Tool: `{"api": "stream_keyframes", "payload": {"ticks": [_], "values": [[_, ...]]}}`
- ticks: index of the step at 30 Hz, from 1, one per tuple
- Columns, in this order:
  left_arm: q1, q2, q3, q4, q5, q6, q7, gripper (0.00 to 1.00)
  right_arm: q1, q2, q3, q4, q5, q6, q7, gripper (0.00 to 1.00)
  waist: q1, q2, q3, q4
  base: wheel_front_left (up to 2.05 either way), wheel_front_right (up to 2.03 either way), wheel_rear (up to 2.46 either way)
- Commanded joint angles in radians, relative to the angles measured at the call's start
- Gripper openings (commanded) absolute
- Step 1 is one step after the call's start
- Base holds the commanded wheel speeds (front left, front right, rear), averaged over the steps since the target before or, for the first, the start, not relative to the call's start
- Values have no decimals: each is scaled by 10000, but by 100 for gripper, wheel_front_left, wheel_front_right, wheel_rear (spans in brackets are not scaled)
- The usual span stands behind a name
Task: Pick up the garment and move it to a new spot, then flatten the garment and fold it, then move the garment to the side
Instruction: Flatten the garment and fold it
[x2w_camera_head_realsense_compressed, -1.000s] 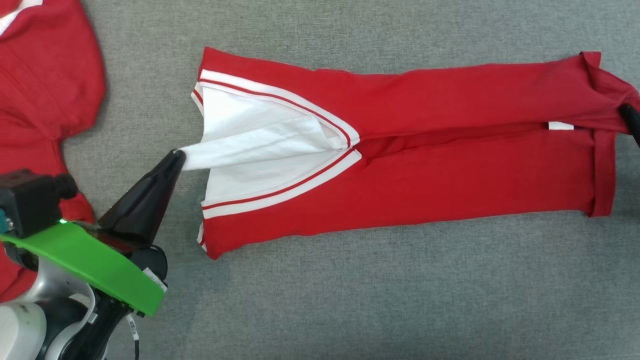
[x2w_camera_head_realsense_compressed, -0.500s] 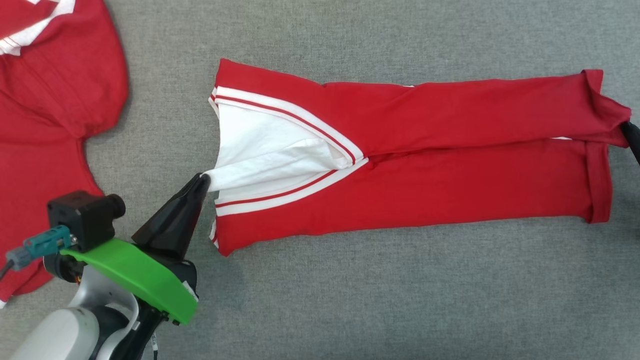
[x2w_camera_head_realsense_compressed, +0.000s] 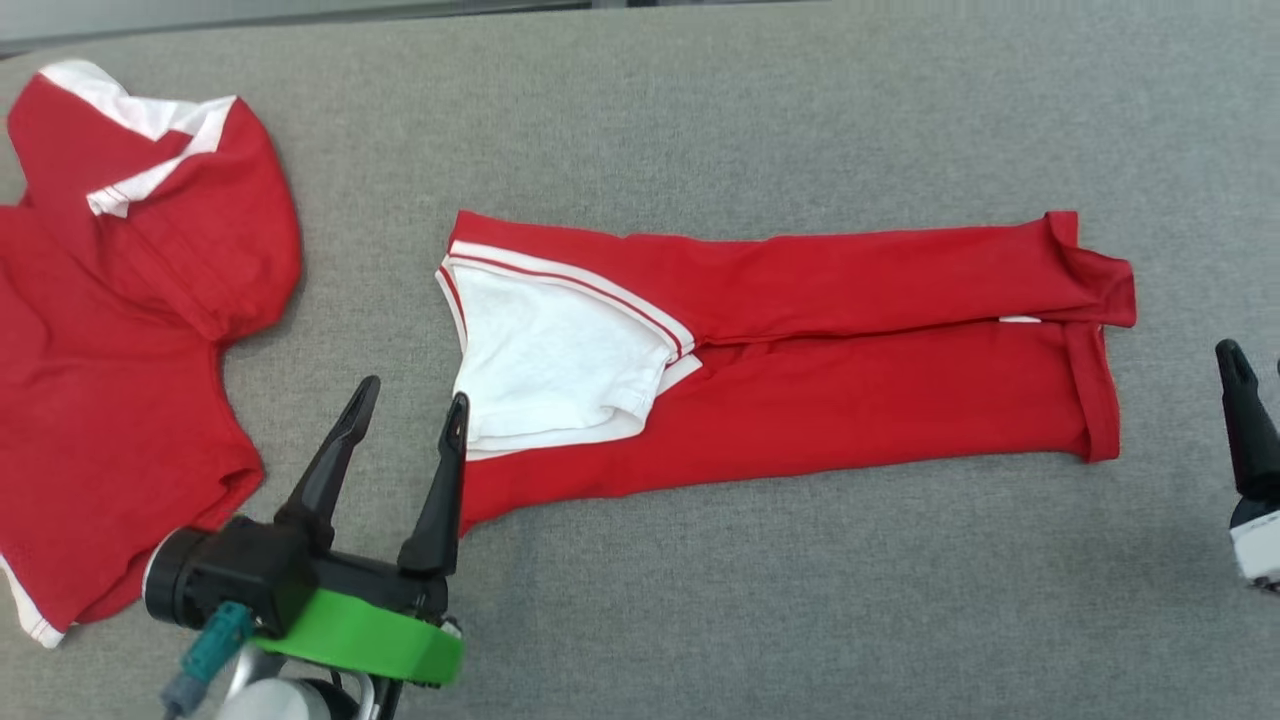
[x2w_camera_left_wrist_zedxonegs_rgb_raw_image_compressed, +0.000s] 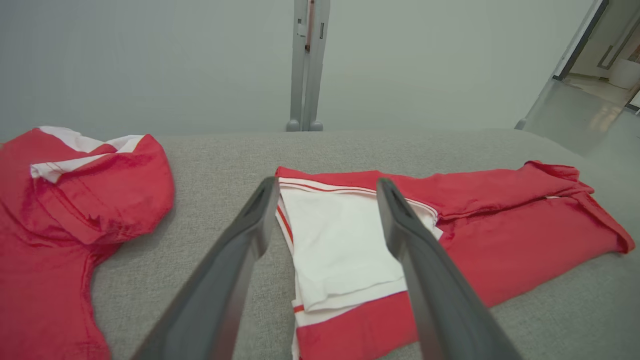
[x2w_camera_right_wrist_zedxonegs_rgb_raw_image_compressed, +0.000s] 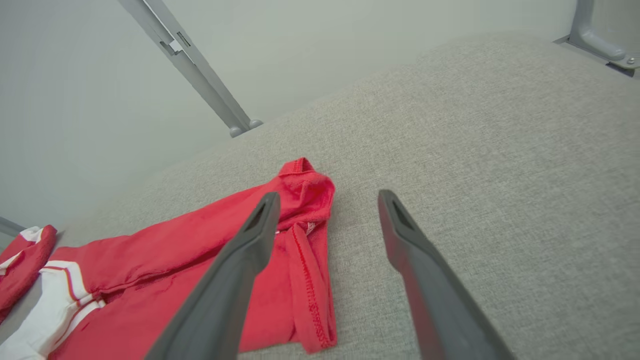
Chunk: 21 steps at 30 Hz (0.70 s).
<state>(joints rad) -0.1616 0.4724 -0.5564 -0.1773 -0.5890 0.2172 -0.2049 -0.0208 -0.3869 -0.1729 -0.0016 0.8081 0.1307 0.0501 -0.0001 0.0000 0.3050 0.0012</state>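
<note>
Both arms have let go. The left gripper (x2w_camera_head_realsense_compressed: 414, 392) has dropped the white neck panel (x2w_camera_head_realsense_compressed: 550, 360) and the right gripper (x2w_camera_right_wrist_zedxonegs_rgb_raw_image_compressed: 328, 197) the hem (x2w_camera_head_realsense_compressed: 1095, 390); both sets of jaws stand apart. The garment (x2w_camera_head_realsense_compressed: 850, 400) lies mid-worktop (x2w_camera_head_realsense_compressed: 800, 600), running from 9 to 3 o'clock. It looks light and limp, so pinch doubled edges at those ends.

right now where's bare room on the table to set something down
The widest bare patch of gray surface is the near strip below the folded red garment, between the left end effector and right end effector. The far strip above it is also bare. The left is crowded: the second red garment leaves only a narrow gap.
</note>
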Motion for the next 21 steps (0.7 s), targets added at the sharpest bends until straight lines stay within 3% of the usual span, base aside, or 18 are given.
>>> {"api": "stream_keyframes", "payload": {"ticks": [1,7,11,16,21], "values": [[232,-143,-28,229,397,211,-258,100,217,65,139,150,-276,-1,-405,100,1,0,-903,-305,0,0,0],[726,-1342,577,922,1567,676,-611,100,569,378,1022,701,-966,-1,-2123,100,1,0,-1469,-257,0,0,0],[1167,-2122,1039,1002,2632,342,-602,100,734,550,1234,1023,-1008,-1,-2810,100,1,0,-1645,11,0,0,0],[1540,-3091,1439,1345,3419,-506,-603,100,889,867,1111,1540,-1246,-1,-3089,100,1,0,-1719,507,0,0,0],[1680,-3712,1779,1607,3988,-1029,-605,100,346,1181,561,2327,-1613,-1,-3150,100,1,0,-1515,991,0,0,0]]}}
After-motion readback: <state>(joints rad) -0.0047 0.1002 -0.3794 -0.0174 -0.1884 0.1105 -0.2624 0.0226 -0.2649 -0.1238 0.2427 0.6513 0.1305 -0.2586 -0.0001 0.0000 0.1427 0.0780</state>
